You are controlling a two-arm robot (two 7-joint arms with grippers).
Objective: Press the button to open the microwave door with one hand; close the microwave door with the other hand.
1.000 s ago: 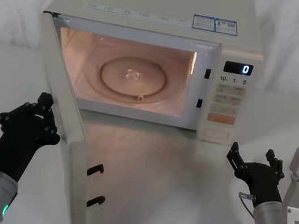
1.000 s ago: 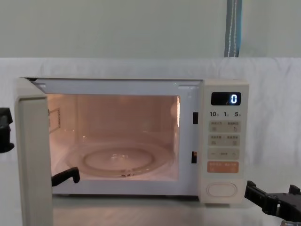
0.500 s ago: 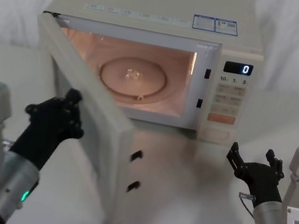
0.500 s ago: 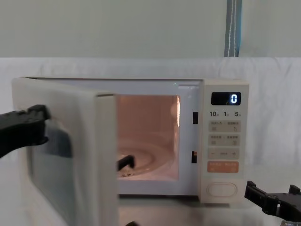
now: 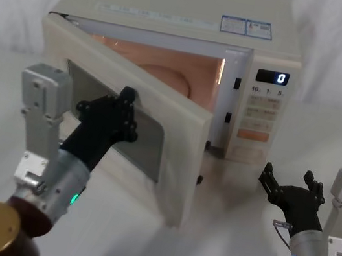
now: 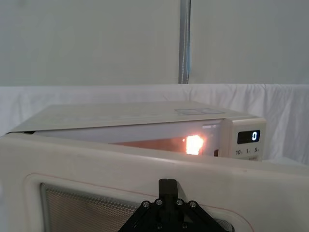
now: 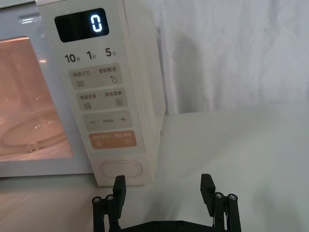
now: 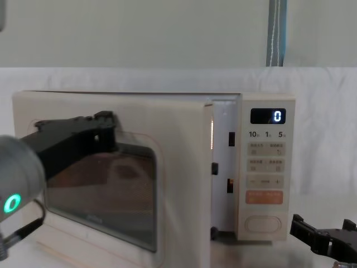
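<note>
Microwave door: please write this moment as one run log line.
microwave door: partly open | left tool: on door's outer face | right tool: open, before button | display: 0

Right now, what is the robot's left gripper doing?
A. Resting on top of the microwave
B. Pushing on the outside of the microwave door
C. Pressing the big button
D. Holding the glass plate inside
B. The left gripper is against the outer face of the microwave door, which stands partly open, while the right gripper hangs open above the table, short of the button.
</note>
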